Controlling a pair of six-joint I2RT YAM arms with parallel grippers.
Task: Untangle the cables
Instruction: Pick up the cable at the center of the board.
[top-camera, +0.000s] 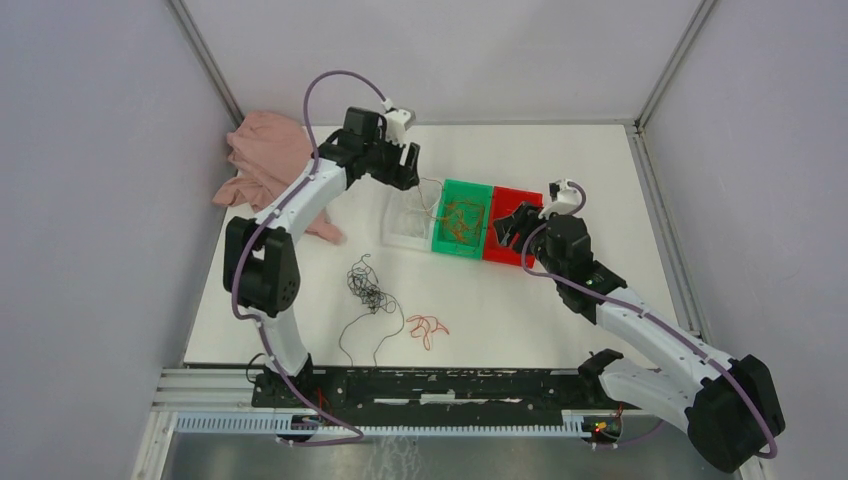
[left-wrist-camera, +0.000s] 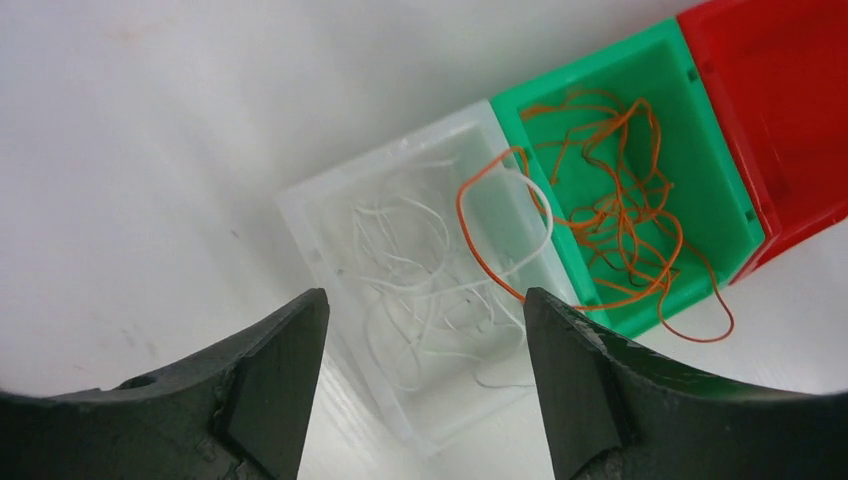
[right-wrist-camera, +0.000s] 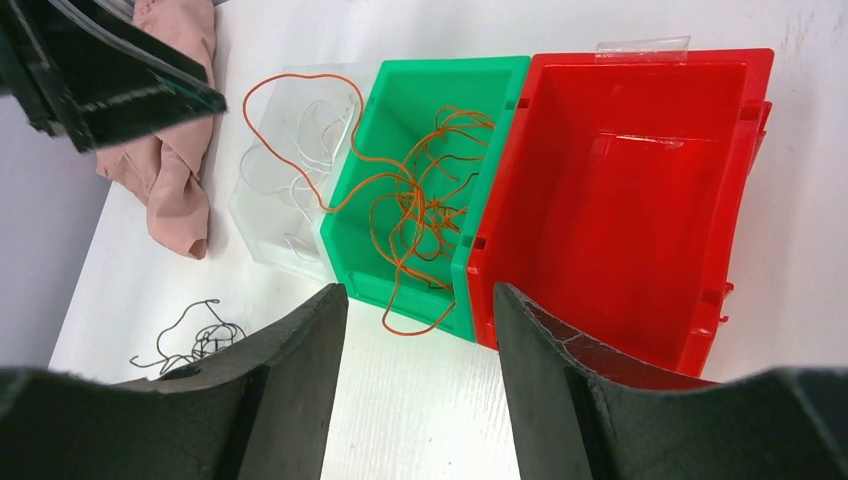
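The cables are found sorted into heaps. Thin orange wires (left-wrist-camera: 620, 215) are piled loosely in the green bin (left-wrist-camera: 720, 150), with one loop spilled left into the clear bin (left-wrist-camera: 300, 200), where curly whitish wires (left-wrist-camera: 420, 290) are laid. A black tangle (top-camera: 368, 290) and a small orange curl (top-camera: 428, 328) are left on the tabletop (top-camera: 520, 310), nearer and to the left.

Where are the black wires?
In the top view, the black wires lie loose on the table, left of the middle, near the left arm, beside a small orange wire.
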